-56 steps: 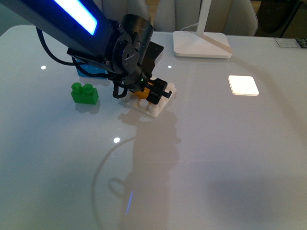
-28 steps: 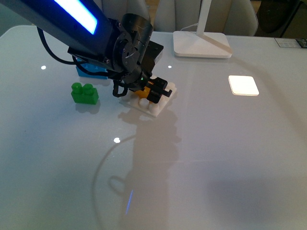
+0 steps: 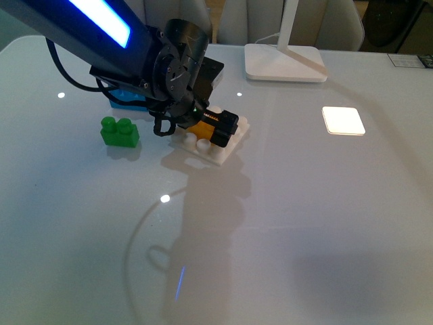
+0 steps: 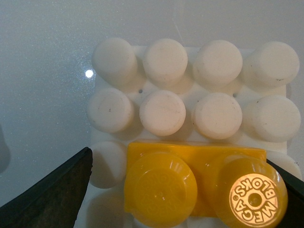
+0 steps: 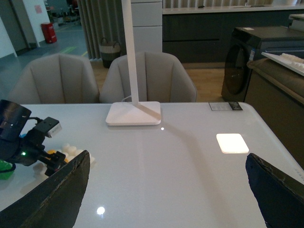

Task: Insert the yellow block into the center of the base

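Yellow-orange two-stud plastic brick (image 4: 199, 183), released by left gripper (image 3: 203, 127), now on studded square white plastic base plate (image 3: 218, 154) toward table's far-left corner, nearly seated; right gripper (image 5: 166, 199) spread.

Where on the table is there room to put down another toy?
The near half of the table is bare, and so is the stretch right of the base, below the lamp foot. It is crowded at the left gripper open around the yellow block, beside the green brick.
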Motion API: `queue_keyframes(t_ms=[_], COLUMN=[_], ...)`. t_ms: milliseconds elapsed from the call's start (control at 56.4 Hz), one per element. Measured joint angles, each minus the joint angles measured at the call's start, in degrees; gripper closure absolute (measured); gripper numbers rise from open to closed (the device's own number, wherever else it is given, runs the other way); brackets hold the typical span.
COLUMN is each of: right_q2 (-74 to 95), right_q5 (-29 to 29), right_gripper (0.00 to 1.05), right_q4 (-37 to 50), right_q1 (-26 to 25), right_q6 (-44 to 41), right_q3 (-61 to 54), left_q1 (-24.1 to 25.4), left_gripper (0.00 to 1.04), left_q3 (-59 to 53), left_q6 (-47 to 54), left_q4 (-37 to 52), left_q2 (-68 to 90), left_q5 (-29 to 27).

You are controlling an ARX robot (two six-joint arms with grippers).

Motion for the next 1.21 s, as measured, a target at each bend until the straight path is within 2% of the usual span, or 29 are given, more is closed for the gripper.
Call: queue_keyframes(t_ms=[302,568,710,816,994,1100,1207], right_q2=[0.0,0.0,0.0,0.0,0.0,0.0,0.0], right_q5=[0.0,0.0,0.0,0.0,0.0,0.0,0.0], right_gripper=[0.09,0.09,0.09,0.09,0.09,0.09,0.09], right_q4=[0.0,0.0,0.0,0.0,0.0,0.0,0.0], right_q1=[0.0,0.0,0.0,0.0,0.0,0.0,0.0], right_q6=[0.0,0.0,0.0,0.0,0.0,0.0,0.0], right_q3=[0.0,0.0,0.0,0.0,0.0,0.0,0.0], left_q1=[0.3,1.8,3.4,6.5,15.8,21.0,23.0], left_gripper=[0.07,0.07,0.07,0.07,0.07,0.07,0.07], left_q3=[-3.1,-12.8,-22.1,-32.2,-52.7,-63.1,-67.0], left_q6=[-1.1,-6.2,-9.9,-12.0,-15.4,-17.2,-17.9], left_q4=[0.3,3.8,9.3,15.1,25.6,26.6,26.6], left_q2=[-2.3,-8.5,-16.2,-25.0,-44.8,-58.1,-64.5], left_q5=[0.6,3.8,6.2,7.5,9.7,14.1,15.2])
